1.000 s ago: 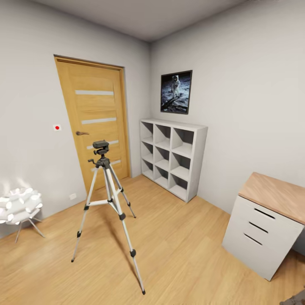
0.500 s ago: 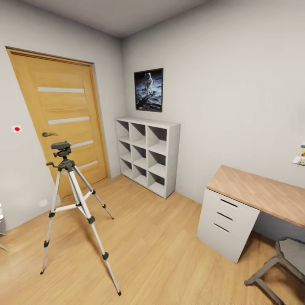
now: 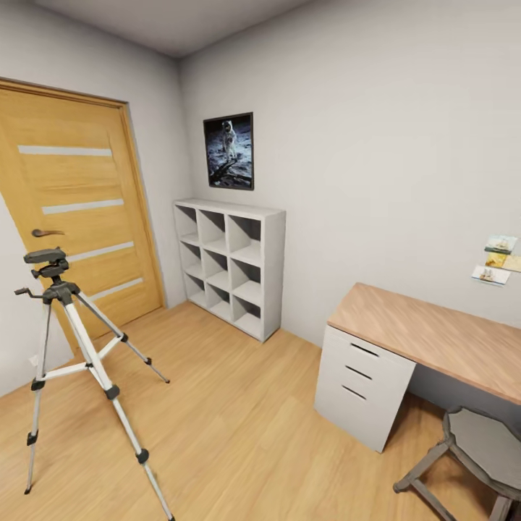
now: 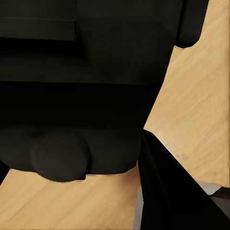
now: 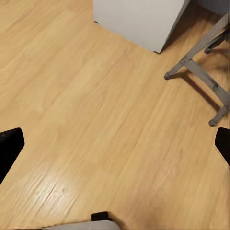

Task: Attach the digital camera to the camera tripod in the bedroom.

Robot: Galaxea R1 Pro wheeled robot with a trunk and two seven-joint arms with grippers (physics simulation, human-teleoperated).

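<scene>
The camera tripod point(image 3: 69, 325) stands on the wood floor at the left in the head view, silver legs spread, its black head point(image 3: 45, 257) bare on top. In the left wrist view a bulging black body, the digital camera point(image 4: 81, 96), sits right in front of the lens, and a black finger point(image 4: 167, 191) lies against its side. My left gripper looks shut on it. In the right wrist view my right gripper point(image 5: 115, 146) is open, its dark fingertips point(image 5: 9, 151) far apart above bare floor.
A closed wooden door point(image 3: 72, 210) is behind the tripod. White cube shelving point(image 3: 230, 264) stands against the far wall under a framed moon photo point(image 3: 229, 150). A wood-topped desk with white drawers point(image 3: 362, 383) and a grey stool point(image 3: 477, 456) are at the right.
The whole head view has swung to the right: the tripod, door and shelving sit further left in the picture, and more of the desk and the stool have come in.
</scene>
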